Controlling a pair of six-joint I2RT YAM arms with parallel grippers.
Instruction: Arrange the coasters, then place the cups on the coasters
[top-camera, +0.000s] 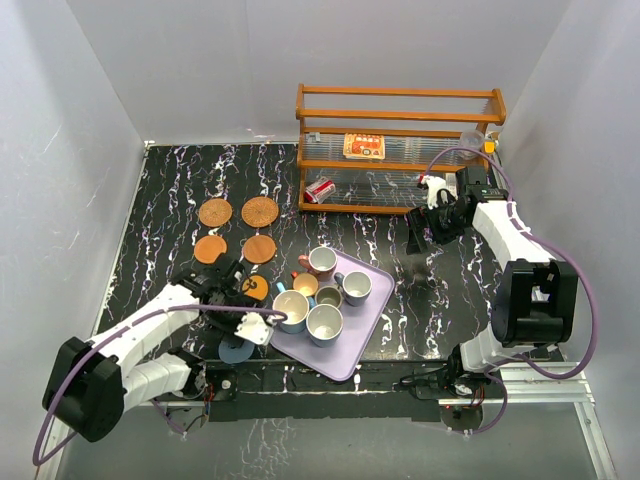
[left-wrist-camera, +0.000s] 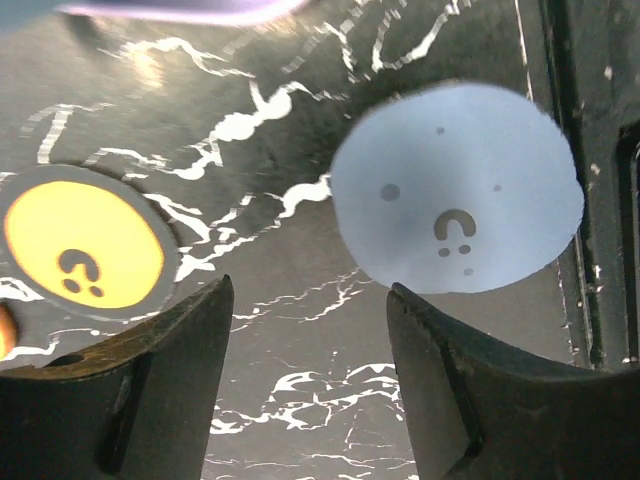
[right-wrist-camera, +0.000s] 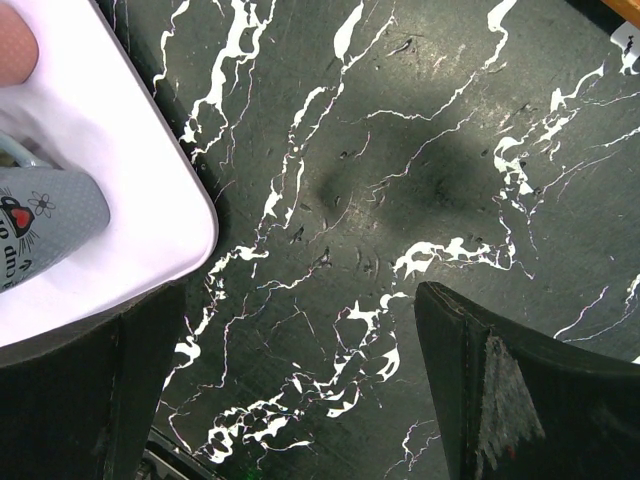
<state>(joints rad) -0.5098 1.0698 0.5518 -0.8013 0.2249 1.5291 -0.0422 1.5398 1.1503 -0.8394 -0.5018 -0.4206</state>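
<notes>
The grey-blue coaster (left-wrist-camera: 457, 200) is lying flat near the front edge of the marbled table (left-wrist-camera: 250, 160), with the orange dotted coaster (left-wrist-camera: 83, 245) sitting apart from it. The left gripper (left-wrist-camera: 310, 300) is hovering over the gap between them, jaws parted, gripping nothing. Farther back, the rattan coasters (top-camera: 215, 212) and plain orange coasters (top-camera: 210, 249) are forming a square. Six cups (top-camera: 324, 324) are standing on the lilac tray (top-camera: 350, 362) — beside its corner the right gripper (right-wrist-camera: 300, 295) is hanging spread wide, empty.

Six coasters (top-camera: 259, 211), six cups (top-camera: 324, 324), one lilac tray (top-camera: 350, 348), one can (top-camera: 320, 190), one packet (top-camera: 364, 146), one wooden rack (top-camera: 400, 92)
</notes>
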